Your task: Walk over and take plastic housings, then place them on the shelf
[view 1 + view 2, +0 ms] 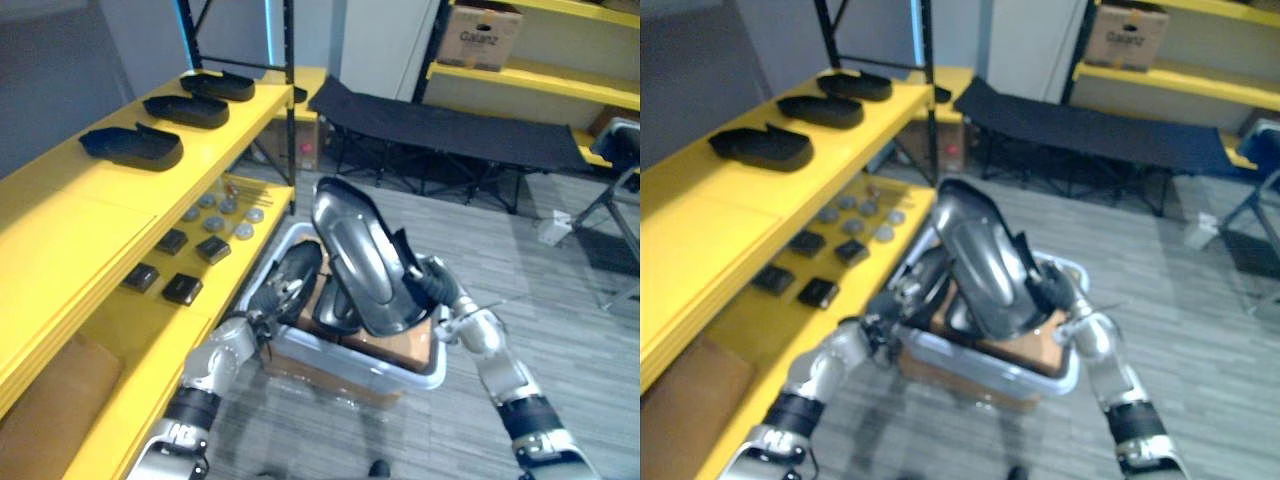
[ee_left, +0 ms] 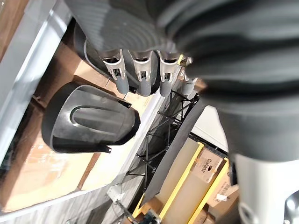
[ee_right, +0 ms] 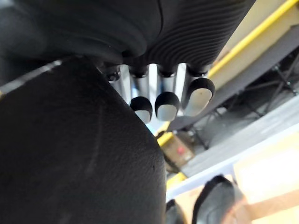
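Black-tipped fingers (image 3: pixel 167 105) of the right hand (image 1: pixel 437 283) clamp one edge of a housing (image 1: pixel 360 255), held above the bin (image 1: pixel 425 372). The left hand (image 1: pixel 268 302) hangs slack-fingered at the bin (holding nothing). This looks like the carrying step; next comes a swing left to the shelf (image 1: pixel 110 205). The housing's long axis is steep, its top leaning shelfward.

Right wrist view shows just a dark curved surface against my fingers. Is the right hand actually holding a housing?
Observer: Yes, the right hand grips a large glossy black plastic housing, raised above the white plastic bin.
Operator: And the left hand?
Observer: The left hand is low at the bin's rim, fingers relaxed, holding nothing.
Operator: Anything shelved?
Observer: Three black housings sit in a row on the yellow top shelf.
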Controlling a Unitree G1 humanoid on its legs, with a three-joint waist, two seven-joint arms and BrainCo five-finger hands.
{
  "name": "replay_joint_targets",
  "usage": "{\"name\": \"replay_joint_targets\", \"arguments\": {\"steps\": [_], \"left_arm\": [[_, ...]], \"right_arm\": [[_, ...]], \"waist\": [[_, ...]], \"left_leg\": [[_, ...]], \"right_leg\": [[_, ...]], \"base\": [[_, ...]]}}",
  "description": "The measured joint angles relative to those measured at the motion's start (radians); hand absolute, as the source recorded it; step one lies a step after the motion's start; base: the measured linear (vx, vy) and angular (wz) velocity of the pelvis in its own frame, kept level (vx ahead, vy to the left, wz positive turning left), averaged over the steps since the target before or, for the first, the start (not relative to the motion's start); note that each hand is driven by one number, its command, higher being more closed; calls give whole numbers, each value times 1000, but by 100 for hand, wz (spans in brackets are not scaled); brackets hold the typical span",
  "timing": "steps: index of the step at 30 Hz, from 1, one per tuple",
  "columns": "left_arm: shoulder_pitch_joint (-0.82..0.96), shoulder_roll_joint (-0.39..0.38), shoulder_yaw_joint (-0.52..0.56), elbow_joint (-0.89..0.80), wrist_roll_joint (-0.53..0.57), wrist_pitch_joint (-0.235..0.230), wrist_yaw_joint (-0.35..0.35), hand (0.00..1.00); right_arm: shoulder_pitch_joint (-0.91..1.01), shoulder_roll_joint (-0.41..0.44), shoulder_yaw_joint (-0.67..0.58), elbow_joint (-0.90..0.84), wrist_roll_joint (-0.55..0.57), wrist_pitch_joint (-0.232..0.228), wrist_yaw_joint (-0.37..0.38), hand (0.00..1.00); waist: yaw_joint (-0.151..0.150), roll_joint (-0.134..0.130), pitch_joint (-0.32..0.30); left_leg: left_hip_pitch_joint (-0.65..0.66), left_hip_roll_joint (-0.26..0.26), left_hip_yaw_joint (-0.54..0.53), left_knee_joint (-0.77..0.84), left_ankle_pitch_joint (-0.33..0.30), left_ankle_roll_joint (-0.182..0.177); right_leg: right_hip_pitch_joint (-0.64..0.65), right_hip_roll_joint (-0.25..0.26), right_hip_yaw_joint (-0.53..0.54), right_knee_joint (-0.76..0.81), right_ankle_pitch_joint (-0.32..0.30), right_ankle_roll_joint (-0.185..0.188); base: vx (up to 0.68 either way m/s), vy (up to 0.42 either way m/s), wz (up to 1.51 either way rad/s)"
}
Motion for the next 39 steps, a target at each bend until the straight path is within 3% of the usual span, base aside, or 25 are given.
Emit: {"name": "replay_joint_targets", "arguments": {"steps": [12, 18, 19, 25, 36, 39], "left_arm": [[0, 1, -16, -54, 11, -1, -72, 0], [-2, 0, -91, -79, 50, 25, -112, 0], [-5, -24, -166, -78, 88, 37, -149, 0], [-27, -24, -248, -67, 128, 34, -186, 0], [-27, -22, -288, -58, 128, 27, -184, 0], [-23, -22, -296, -54, 128, 6, -180, 0]], "right_arm": [[-4, 0, 20, 34, -18, -17, 19, 100], [-19, 0, 53, 42, -23, -18, 19, 100], [-75, 1, 87, 82, -24, -18, 19, 100], [-129, 11, 152, 142, -32, -17, 19, 100], [-153, 22, 188, 167, -110, -16, -22, 100], [-153, 22, 193, 168, -110, -16, -33, 100]], "waist": [[2, -4, -3], [2, -5, -5], [2, -5, -6], [4, -5, -6], [5, -5, -6], [5, -5, -6]], "left_leg": [[-3, 0, -6, 3, 3, 1], [-3, -3, -8, 4, 5, 2], [-7, -4, -29, 2, 12, 2], [-8, -3, -31, 1, 15, 1], [-6, -7, -38, 3, 16, 1], [-6, -7, -39, 3, 16, 1]], "right_leg": [[2, 0, -5, 0, 2, 1], [2, -2, -7, 0, 5, 1], [6, -2, -23, 0, 5, 1], [6, -2, -26, 0, 5, 1], [13, -2, -32, 0, 5, 1], [14, -2, -34, 0, 5, 1]], "base": [[0, 0, 0], [-8, -2, 2], [-42, -15, 15], [-7, -3, 3], [0, 0, 0], [0, 0, 0]]}}
